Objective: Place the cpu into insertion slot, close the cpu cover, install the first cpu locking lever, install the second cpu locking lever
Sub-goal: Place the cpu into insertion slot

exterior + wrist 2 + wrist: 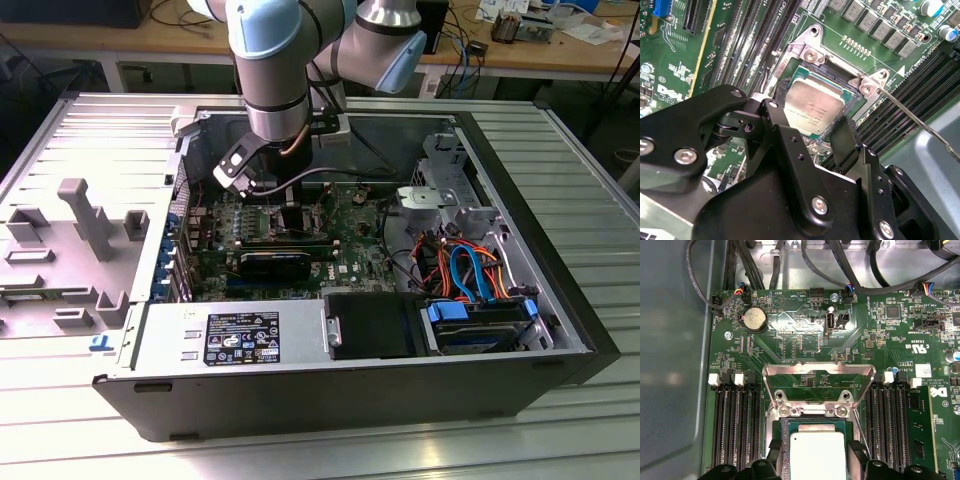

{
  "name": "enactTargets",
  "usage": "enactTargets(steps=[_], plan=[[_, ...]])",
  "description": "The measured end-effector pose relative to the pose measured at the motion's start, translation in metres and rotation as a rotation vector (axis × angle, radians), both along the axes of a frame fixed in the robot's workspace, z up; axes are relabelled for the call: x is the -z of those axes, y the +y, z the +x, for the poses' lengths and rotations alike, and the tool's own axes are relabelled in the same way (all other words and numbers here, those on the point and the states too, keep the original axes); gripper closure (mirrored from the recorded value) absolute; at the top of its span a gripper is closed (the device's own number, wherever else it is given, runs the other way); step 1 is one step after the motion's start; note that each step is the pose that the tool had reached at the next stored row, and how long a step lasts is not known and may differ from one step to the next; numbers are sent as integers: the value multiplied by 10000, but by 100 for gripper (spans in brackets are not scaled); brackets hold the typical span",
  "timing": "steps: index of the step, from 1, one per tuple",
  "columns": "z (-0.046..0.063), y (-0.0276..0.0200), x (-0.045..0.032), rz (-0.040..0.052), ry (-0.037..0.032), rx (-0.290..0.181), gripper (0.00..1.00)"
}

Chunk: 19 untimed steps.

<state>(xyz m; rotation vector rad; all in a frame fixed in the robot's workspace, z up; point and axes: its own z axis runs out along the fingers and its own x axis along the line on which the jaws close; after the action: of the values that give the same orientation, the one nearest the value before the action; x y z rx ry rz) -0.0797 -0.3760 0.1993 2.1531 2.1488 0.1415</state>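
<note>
**Not yet squarely in the socket: your cpu [817, 462] was over the insertion slot [837, 80], cpu cover [819, 371] up**

Inside the open computer case [300, 395] on the ribbed metal counter [560, 430], your arm [275, 70] reached down to the green circuit board [790, 335]. The gripper [292, 215] hung low over the board's middle. In both wrist views it straddled the cpu, with black metal on two opposite sides of the chip, right at its edges. You could not tell from these views whether it was clamped on the chip or standing just free of it. The cpu had its dull silver top face up and was over the slot, askew to its silvery rim.

The cpu cover was not closed. Its thin metal frame stood raised from the hinge at one edge of the slot, tilted away from the chip, and you saw the board through its window. A thin locking lever [920, 122] angled out from a corner of the slot, passing over the long black memory slots [735, 430]. Those slots flanked the socket on two sides. A round coin battery [754, 318] sat nearer the board's edge, where black cables [840, 270] crossed.
</note>
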Motion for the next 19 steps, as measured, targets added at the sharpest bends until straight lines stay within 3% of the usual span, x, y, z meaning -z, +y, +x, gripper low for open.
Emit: enactTargets(steps=[13,16,19], plan=[[1,19,22,11,1,163,38],[4,18,16,9,34,178,38],[13,18,13,7,118,181,38]])
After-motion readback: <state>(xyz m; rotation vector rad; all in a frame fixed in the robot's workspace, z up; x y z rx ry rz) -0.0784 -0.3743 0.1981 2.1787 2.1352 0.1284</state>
